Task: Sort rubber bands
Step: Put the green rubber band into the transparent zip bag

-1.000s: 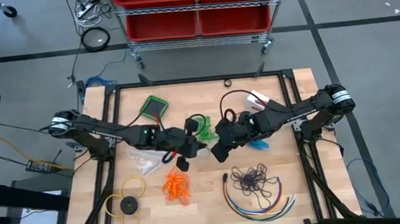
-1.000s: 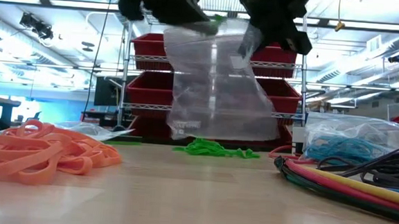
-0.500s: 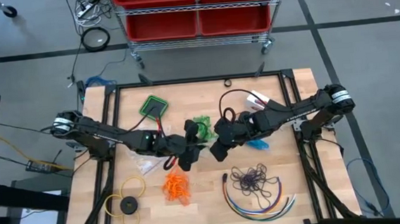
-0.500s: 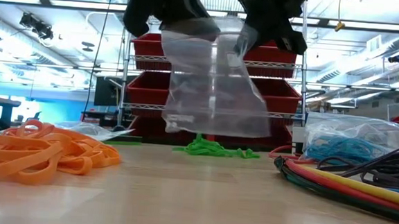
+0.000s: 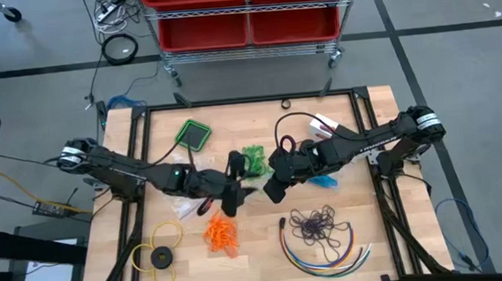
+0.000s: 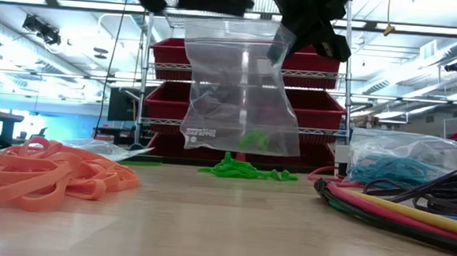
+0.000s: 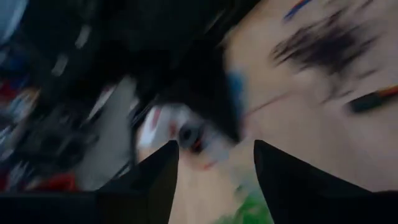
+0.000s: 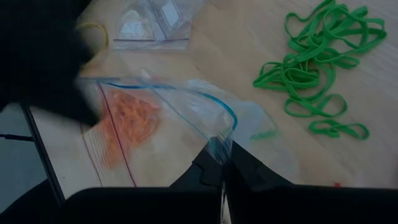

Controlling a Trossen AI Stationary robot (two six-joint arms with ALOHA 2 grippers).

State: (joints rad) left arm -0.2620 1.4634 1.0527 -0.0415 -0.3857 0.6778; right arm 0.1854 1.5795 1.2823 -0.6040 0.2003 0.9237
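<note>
This is looking like a robotics lab or workshop in a big industrial hall. A wooden counter (image 5: 268,263) is sitting inside a black metal frame (image 5: 355,107) on a grey concrete floor (image 5: 457,46) marked with dark lines. A wheeled wire rack (image 5: 249,48) is carrying large red bins (image 5: 199,27) just behind it, and the bins are also showing in the level view (image 6: 162,104). Loose cables (image 5: 114,13) are trailing across the floor. Overhead, long strip lights (image 6: 74,51) and exposed ceiling ducts (image 6: 420,52) are running across a wide open room, with more equipment standing in the distance.
</note>
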